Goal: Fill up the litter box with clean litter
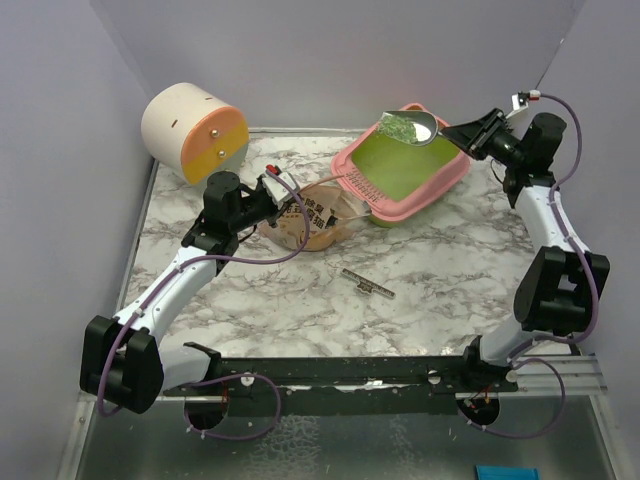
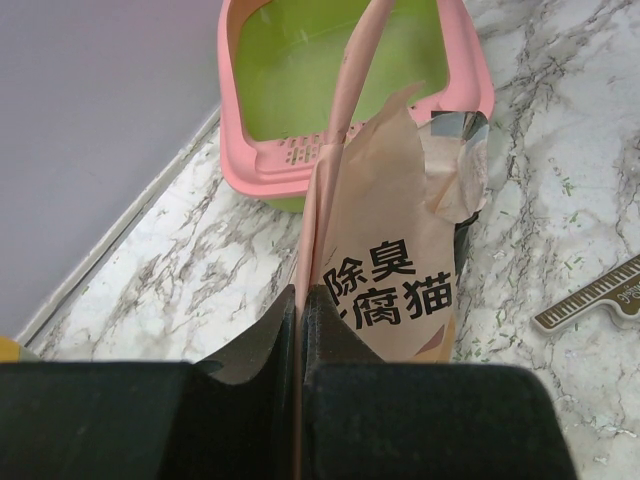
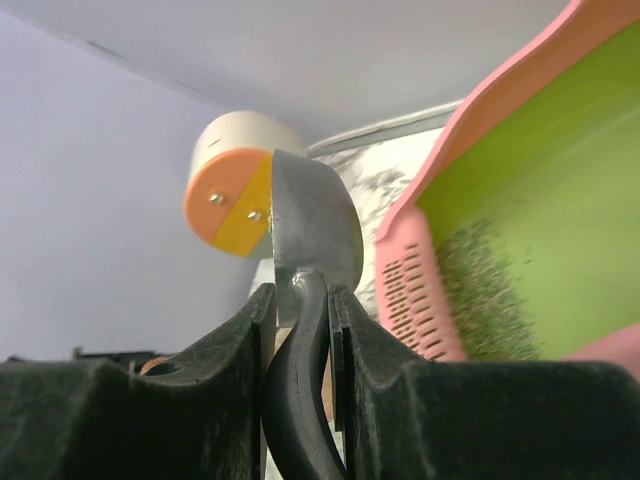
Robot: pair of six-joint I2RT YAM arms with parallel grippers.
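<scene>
The right fingers (image 3: 235,340) are clamping the handle of the grey scoop (image 1: 422,127), tipping its bowl over the litter box (image 1: 440,188) at upper centre of the top view, where some litter (image 3: 485,300) is lying in 1 corner. The left fingers (image 2: 262,345) are pinching the bag (image 1: 318,215) edge, holding it upright on the bench (image 1: 440,270). Pouring seems underway; next, the scoop probably needs refilling from the bag.

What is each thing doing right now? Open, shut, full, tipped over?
litter box: mostly bare, one litter patch inside.
scoop: clamped in right fingers, over the box.
bag: torn open, edge pinched in left fingers.
cylinder: lying on its side.
strip: flat on the table.
</scene>
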